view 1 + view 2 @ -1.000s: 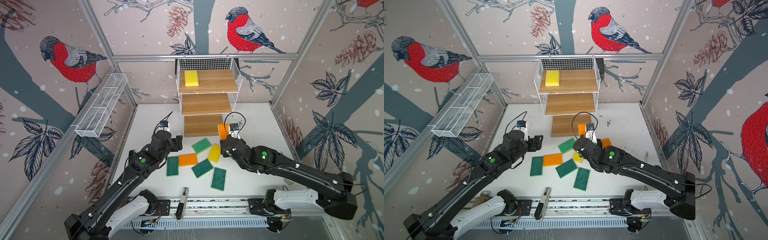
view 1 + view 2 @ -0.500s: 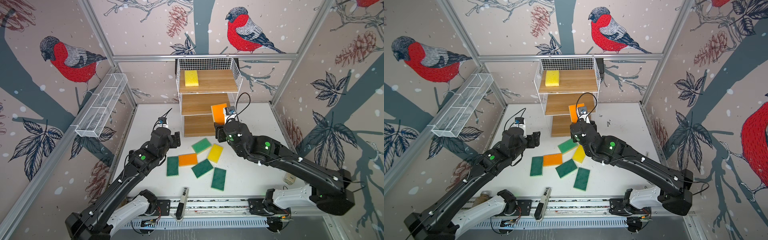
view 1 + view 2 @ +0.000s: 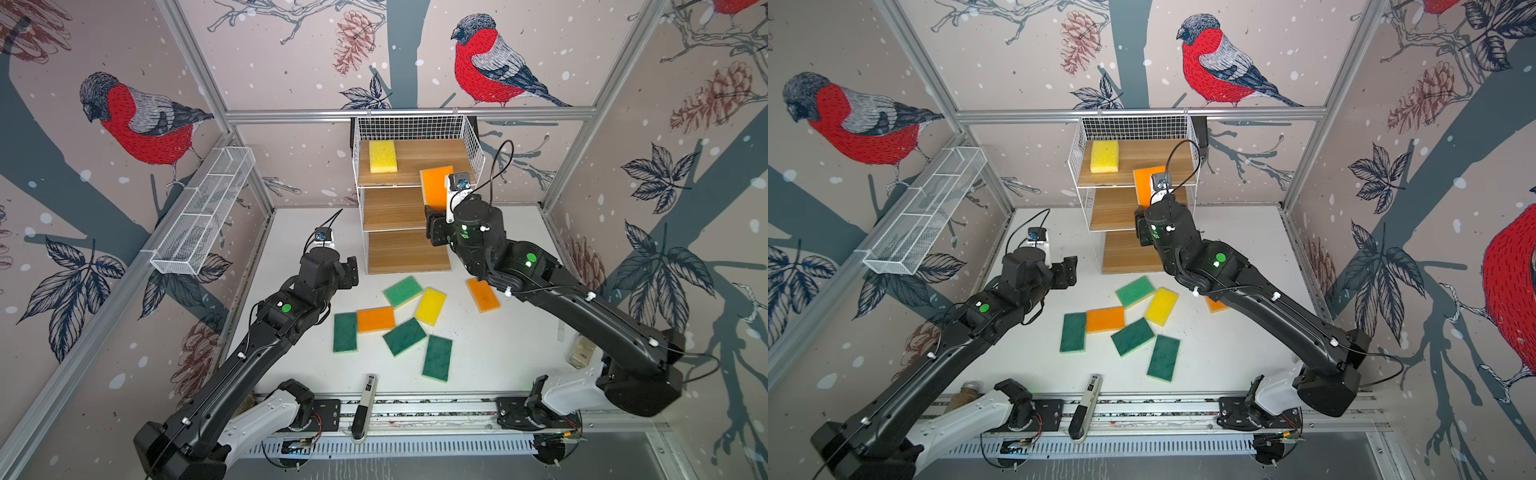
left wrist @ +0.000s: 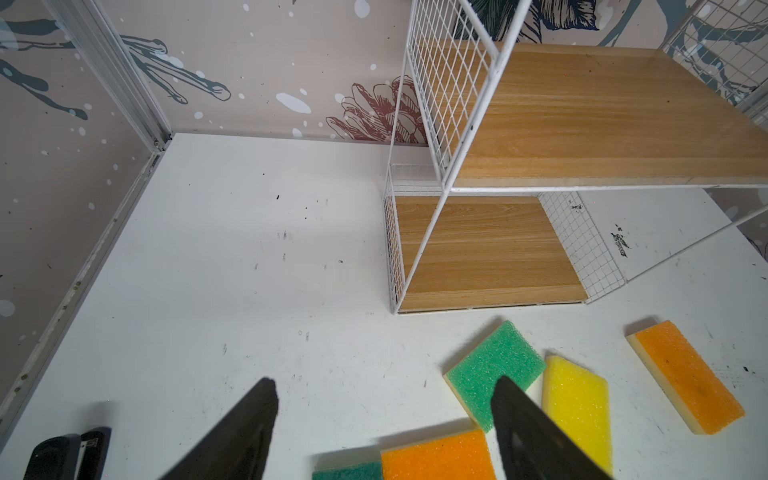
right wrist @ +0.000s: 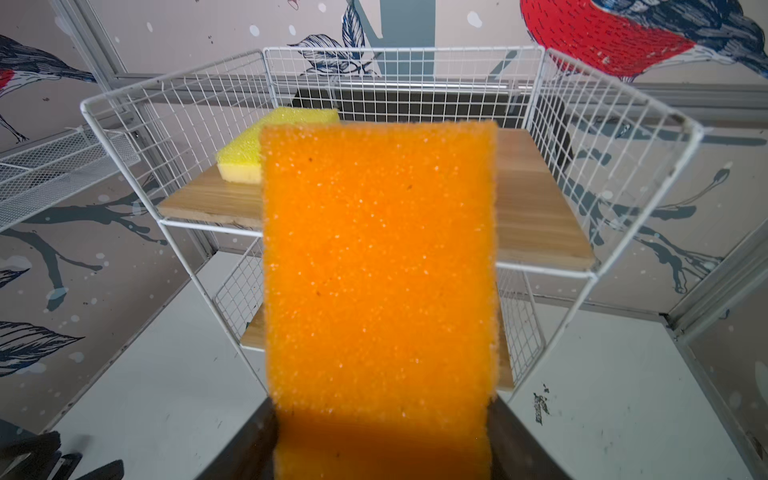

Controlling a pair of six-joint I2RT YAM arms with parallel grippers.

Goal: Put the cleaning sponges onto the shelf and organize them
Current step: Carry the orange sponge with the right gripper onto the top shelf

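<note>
Your right gripper (image 5: 382, 444): clamped on an orange sponge (image 3: 436, 187), gripped by one end, at frame centre in both top views, in front of the top board of the shelf (image 3: 390, 208).
Your left gripper (image 4: 384, 399): jaws wide, empty, above the table (image 3: 498, 353), left of centre.
Top board, upper centre: one yellow sponge (image 3: 382, 156).
Table, lower centre: seven loose sponges (image 3: 404, 336); two orange, one yellow, four green.
</note>
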